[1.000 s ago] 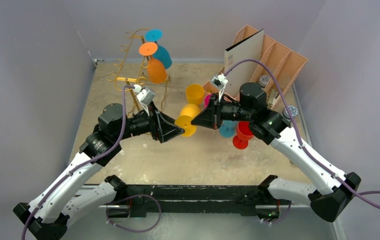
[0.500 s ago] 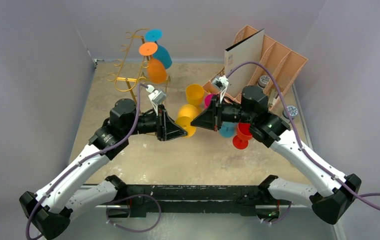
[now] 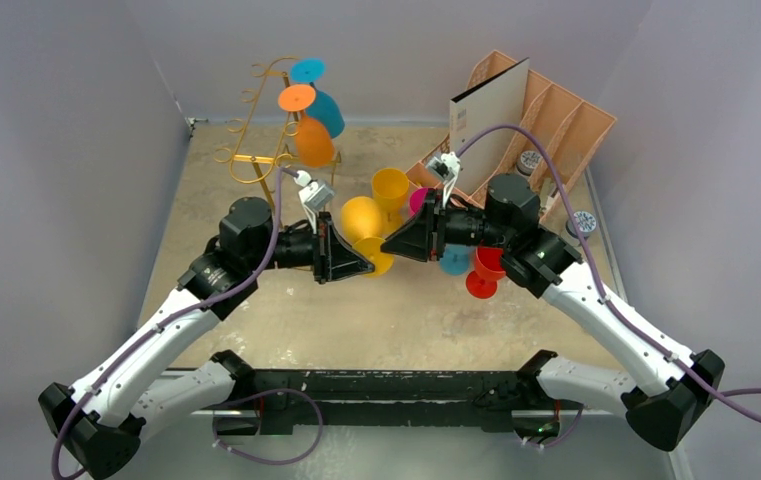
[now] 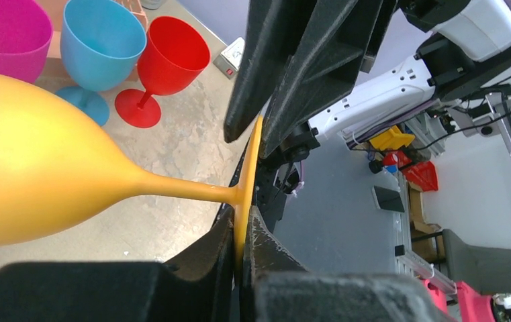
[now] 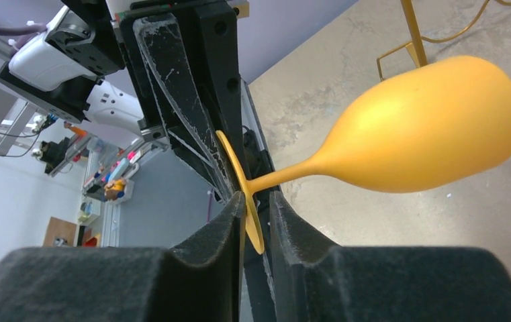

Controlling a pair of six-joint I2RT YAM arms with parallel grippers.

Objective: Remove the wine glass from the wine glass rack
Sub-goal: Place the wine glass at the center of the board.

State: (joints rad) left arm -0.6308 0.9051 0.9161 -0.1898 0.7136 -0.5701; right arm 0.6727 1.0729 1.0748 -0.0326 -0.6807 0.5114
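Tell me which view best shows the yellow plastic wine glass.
Right wrist: the yellow plastic wine glass shows bowl, stem, and foot in the right gripper. Left wrist crops the bowl; top external shows it small, partly hidden.

Lilac walls (image 3: pixel 56 150); mottled beige tabletop (image 3: pixel 406 320); even light

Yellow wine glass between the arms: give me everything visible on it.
The yellow wine glass looks like matte opaque plastic: rounded bowl, thin stem, flat disc foot. It lies roughly horizontal, held above the table. The left gripper's fingers pinch one edge of the foot; the right gripper's fingers straddle the opposite edge, clamping unclear.
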